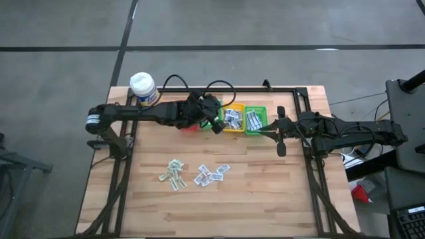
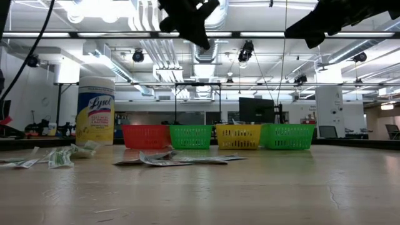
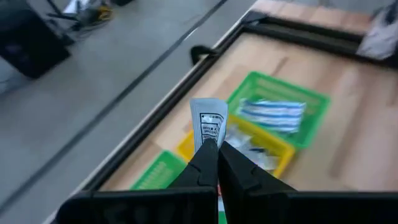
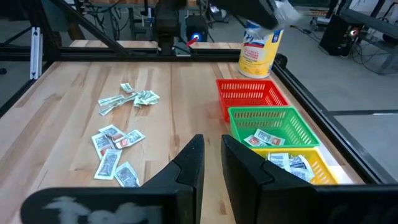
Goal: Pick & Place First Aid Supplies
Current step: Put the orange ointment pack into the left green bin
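One white packet (image 3: 209, 126) with dark print is standing upright, pinched at its bottom edge right above the yellow basket (image 3: 186, 145). More packets (image 1: 232, 118) lie flat inside that basket, and loose packets (image 1: 194, 174) lie scattered on the wood well apart from it.

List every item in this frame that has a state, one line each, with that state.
left gripper: shut on a packet, raised above the baskets.
held packet: pinched upright.
right gripper: open, empty.
red basket: empty.
green basket beside it: holds packets.
yellow basket: holds packets.
far green basket: holds packets.
loose packets: scattered on the table.
bottle: upright, capped.
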